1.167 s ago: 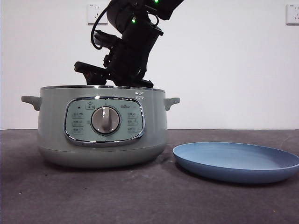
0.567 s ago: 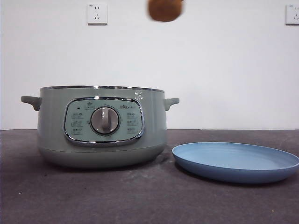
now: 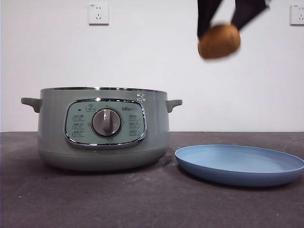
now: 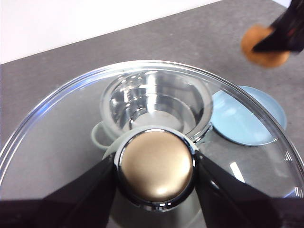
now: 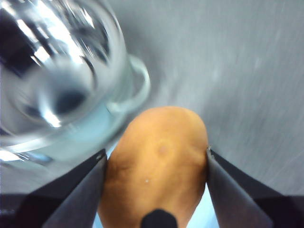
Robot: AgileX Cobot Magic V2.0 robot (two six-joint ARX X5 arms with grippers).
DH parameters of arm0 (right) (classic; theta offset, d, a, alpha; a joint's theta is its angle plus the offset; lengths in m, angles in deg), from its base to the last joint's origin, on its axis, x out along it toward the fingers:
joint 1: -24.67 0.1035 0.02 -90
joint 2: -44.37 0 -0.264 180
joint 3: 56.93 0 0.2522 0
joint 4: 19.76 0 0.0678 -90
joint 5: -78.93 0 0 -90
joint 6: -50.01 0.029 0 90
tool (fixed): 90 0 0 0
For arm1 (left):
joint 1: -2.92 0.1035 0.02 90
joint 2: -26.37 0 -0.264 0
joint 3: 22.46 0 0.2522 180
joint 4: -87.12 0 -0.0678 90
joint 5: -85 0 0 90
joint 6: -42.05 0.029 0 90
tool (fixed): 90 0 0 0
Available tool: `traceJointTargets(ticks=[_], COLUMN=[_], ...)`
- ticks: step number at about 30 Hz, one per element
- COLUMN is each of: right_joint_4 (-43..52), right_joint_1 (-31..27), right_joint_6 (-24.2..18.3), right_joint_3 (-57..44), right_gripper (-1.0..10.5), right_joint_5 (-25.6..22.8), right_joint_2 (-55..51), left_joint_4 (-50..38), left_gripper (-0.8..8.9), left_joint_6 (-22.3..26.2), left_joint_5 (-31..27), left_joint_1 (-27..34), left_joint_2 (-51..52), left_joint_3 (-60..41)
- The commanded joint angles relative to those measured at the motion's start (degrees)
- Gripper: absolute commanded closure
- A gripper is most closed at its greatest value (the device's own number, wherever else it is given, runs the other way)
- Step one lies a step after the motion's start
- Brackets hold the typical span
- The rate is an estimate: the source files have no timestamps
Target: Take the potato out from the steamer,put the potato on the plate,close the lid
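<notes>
Orange-brown potato clamped in right gripper above plate, left gripper clasping lid knob

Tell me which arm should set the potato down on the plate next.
Right. The right claw already grips the potato in the air, roughly above the plate. The left claw is busy holding the lid over the open steamer.
</notes>
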Motion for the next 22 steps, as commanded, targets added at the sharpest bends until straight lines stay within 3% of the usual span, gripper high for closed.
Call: traceJointTargets(ticks=[1, 4, 11, 22], right_joint_4=[4.42, 10.69, 24.06, 28.70], right_joint_1=[-0.52, -1.31, -2.69, -5.68], right_joint_6=[1.20, 1.95, 3.82, 4.17], right_joint_3=[-7.96, -15.15, -27.80, -34.01], right_gripper=[9.7, 9.7, 9.7, 9.6], right_joint_5=[0.44, 3.28, 3.34, 6.10], right_joint_2=[-0.04, 0.09, 0.42, 3.54], left_joint_4=[-3.80, -3.93, -4.68, -6.75], left_gripper=[8.22, 8.22, 8.22, 8.22], left_joint_6=[0.68, 0.68, 0.70, 2.19], left_joint_5=[1.22, 1.25, 1.31, 1.46], left_joint_1=[0.07, 0.07, 0.09, 0.07], left_joint_2=[0.15, -0.57, -2.19, -6.25], left_joint_3=[0.76, 0.76, 0.76, 0.76])
